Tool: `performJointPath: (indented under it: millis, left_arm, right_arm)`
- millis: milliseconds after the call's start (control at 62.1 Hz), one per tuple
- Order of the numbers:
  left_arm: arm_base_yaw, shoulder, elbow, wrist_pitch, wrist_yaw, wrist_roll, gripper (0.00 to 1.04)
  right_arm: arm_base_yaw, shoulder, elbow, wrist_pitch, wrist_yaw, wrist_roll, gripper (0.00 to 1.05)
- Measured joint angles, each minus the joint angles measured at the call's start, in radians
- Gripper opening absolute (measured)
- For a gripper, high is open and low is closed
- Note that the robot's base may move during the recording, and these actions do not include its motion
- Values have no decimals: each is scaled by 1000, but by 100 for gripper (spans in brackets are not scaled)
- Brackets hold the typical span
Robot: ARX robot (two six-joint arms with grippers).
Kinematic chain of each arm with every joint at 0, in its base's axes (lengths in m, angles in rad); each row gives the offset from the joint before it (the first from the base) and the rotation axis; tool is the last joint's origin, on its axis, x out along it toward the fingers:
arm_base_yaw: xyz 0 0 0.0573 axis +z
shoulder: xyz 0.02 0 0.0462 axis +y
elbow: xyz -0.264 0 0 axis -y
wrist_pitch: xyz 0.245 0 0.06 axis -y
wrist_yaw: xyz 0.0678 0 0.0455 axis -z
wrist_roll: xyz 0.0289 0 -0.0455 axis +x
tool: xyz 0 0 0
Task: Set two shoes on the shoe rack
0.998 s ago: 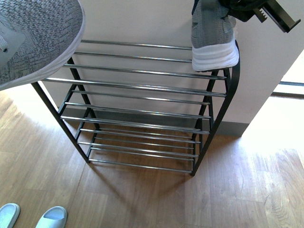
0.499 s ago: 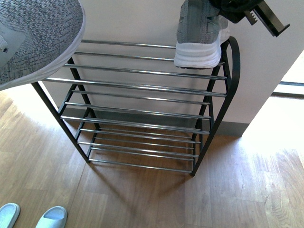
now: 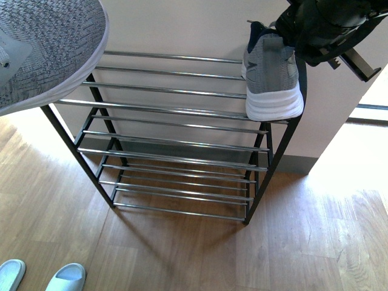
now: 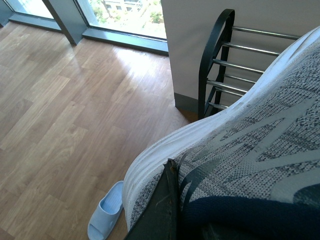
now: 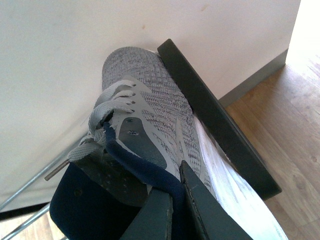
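At the right end of the black-framed shoe rack with thin chrome rod shelves [image 3: 176,112], a grey knit sneaker with a thick white sole and navy lining [image 3: 271,79] sits on the top tier. Its heel faces the front camera and its sole lies across the rods, just beside the curved black end frame. The right gripper [image 5: 176,184] has its jaws closed narrowly on that sneaker's navy collar, one inside and one outside. The left gripper [image 4: 170,202] holds the matching second grey sneaker [image 3: 48,45] in the air by the rack's top left corner; one dark jaw presses its side near the collar, the other is hidden. Two pale blue rubber slides [image 3: 65,277] lie on the wooden floor [image 3: 315,242], well apart from the rack.
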Motion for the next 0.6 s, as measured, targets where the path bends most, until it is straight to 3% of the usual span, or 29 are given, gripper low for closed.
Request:
performJointPath:
  millis: [161,595]
  left_arm:
    - [0,0,0,0,1,0,2]
    - [0,0,0,0,1,0,2]
  right_arm:
    - [3,-3,-76,72,-16,-23,2]
    - [56,-279,-258,137,-103,-67,74]
